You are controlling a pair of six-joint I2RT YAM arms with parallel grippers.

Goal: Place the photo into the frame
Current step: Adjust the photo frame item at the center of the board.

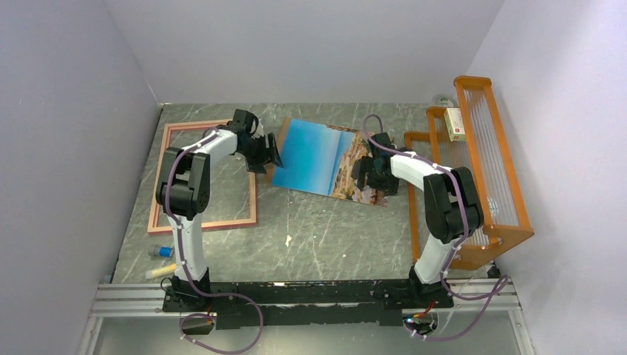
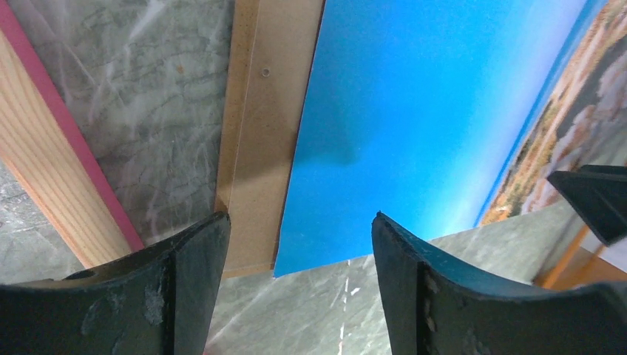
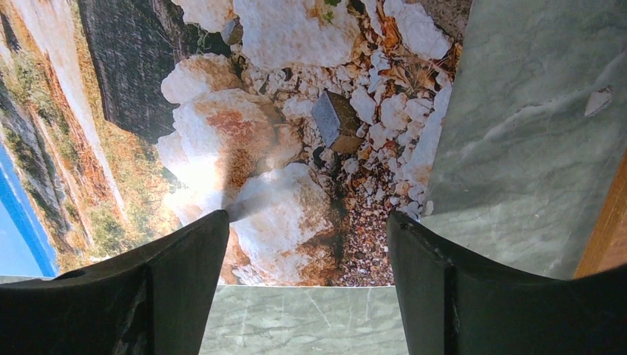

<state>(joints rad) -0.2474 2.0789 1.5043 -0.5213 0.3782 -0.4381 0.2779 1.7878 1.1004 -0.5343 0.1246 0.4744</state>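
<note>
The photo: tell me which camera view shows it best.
The top external view. It shows nearly the whole photo, lying askew on the table between the frame and the orange rack. The left wrist view gives only its blue sky and a sliver of shore; the right wrist view only its rocky corner.

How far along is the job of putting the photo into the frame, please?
Nothing looks finished: the frame lies empty, apart from the photo, which lies face up on a brown backing board. In hand: the left claw and right claw are open at the photo's opposite ends, gripping nothing. Left: lifting it and seating it.
</note>
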